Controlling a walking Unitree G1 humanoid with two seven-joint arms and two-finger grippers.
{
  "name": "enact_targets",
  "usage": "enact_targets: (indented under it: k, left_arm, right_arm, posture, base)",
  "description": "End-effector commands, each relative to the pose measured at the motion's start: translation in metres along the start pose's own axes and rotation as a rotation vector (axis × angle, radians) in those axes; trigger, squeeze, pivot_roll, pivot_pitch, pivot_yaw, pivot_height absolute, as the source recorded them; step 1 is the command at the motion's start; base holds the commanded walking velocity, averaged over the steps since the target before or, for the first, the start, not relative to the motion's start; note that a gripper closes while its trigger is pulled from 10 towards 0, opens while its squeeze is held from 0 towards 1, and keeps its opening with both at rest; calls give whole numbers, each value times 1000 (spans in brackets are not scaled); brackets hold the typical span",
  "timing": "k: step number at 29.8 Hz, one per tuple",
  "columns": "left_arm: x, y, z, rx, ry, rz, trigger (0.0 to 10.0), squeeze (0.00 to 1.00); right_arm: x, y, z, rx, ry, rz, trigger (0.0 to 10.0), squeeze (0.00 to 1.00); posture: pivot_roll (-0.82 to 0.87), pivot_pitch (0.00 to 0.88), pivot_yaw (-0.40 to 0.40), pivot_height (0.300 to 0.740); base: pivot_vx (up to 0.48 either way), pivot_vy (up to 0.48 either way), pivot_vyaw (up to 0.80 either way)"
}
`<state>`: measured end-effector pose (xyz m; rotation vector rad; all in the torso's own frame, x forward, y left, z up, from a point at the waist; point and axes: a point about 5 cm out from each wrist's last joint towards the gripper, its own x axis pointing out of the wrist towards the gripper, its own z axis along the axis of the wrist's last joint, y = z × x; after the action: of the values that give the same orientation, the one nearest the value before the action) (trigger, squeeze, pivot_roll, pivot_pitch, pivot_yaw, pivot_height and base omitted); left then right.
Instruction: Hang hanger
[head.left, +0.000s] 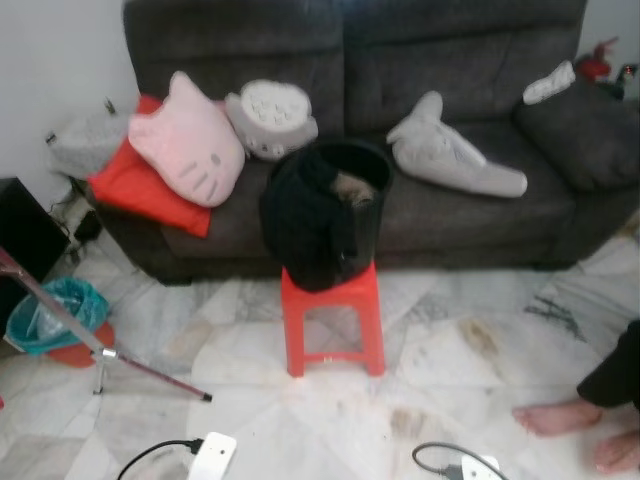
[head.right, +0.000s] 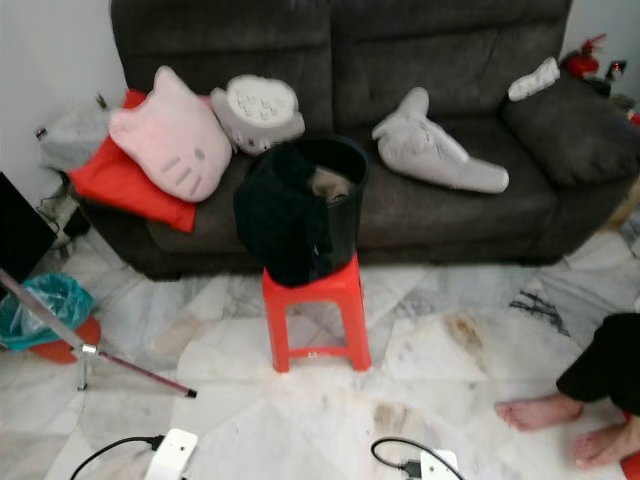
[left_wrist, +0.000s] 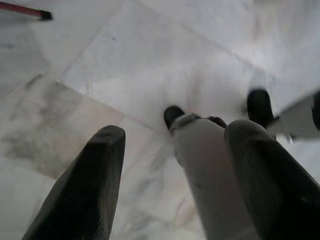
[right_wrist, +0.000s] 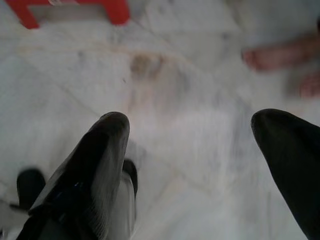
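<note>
Nothing is hanging yet: both the left gripper (left_wrist: 170, 145) and right gripper (right_wrist: 192, 150) are pointing at the floor (left_wrist: 150, 65), fingers spread and empty, while the bucket (head.left: 340, 205) at frame centre is waiting on the red stool (head.left: 333, 305).

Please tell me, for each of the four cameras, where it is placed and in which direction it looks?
Left eye, right eye: on the head, looking forward and down at the red stool holding a black bucket before the sofa; both share this scene.
Left wrist: looks down along the open left gripper at marble floor.
Right wrist: looks along the open right gripper at floor, sharing the stool's legs.
</note>
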<state>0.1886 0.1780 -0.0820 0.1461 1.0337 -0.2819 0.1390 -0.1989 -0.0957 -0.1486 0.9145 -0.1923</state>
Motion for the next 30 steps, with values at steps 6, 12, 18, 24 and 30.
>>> enact_targets:
  k: [6,12,18,24,30]
  left_arm:
    - [-5,12,-14,12,47,29,10000,0]
    - [-5,12,-13,8,44,27,10000,0]
    - [-4,11,-12,5,44,25,10000,0]
    - [-4,11,-12,1,44,30,10000,0]
    - [-4,13,-11,11,40,42,10000,0]
  right_arm:
    - [-3,-2,-18,3,99,36,10000,0]
    - [-4,-5,-20,18,118,23,10000,0]
    - [-4,-5,-20,14,120,21,10000,0]
    - [-4,-5,-20,20,124,19,10000,0]
    - [-3,-5,-19,26,119,15,10000,0]
  posture:
    - [-109,0,61,740]
    - [-117,0,58,740]
    - [-112,0,53,740]
    - [-110,0,53,740]
    - [-111,0,57,740]
  base:
    - [323,0,646]
    - [328,0,0]
    - [328,0,0]
    - [326,0,0]
    - [214,0,0]
